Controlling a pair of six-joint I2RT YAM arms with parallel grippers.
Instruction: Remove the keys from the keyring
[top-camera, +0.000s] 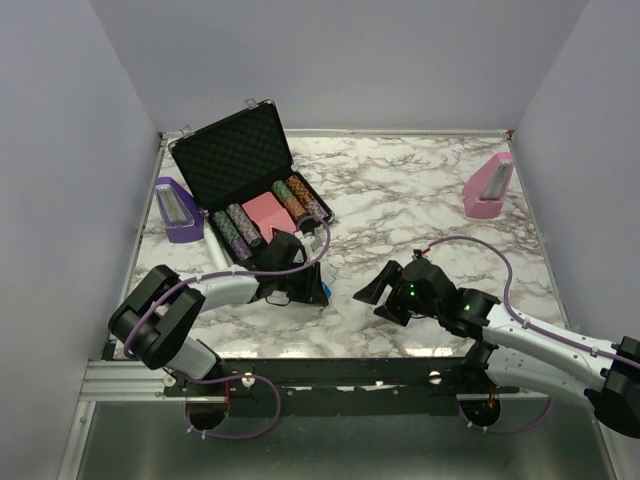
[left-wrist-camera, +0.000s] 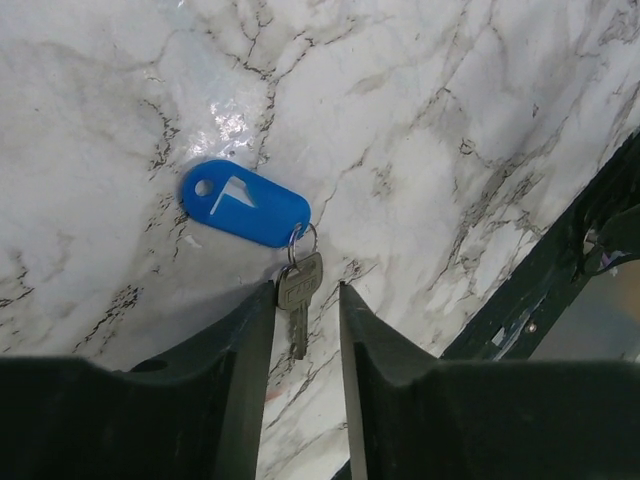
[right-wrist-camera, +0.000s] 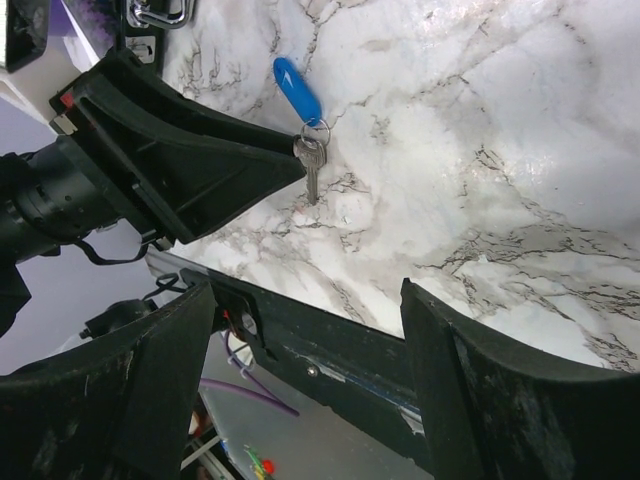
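The keyring, a blue oval tag (left-wrist-camera: 245, 203) with a thin metal ring (left-wrist-camera: 303, 238), lies flat on the marble near the table's front edge. The silver key (left-wrist-camera: 297, 290) hangs on the ring. My left gripper (left-wrist-camera: 305, 295) is low over it and slightly open. The key lies between the fingers, its head against the left finger (left-wrist-camera: 250, 340). The right wrist view shows the tag (right-wrist-camera: 297, 90), the key (right-wrist-camera: 311, 165) and the left gripper's tip beside it. My right gripper (right-wrist-camera: 308, 290) is wide open and empty, to the right, apart from the key. In the top view the left gripper (top-camera: 316, 288) hides most of the keyring.
An open black poker chip case (top-camera: 255, 170) with chip rows stands behind the left arm. A purple holder (top-camera: 175, 210) is at the far left, a pink one (top-camera: 488, 187) at the back right. The table's front rail (top-camera: 330, 352) runs close under the key.
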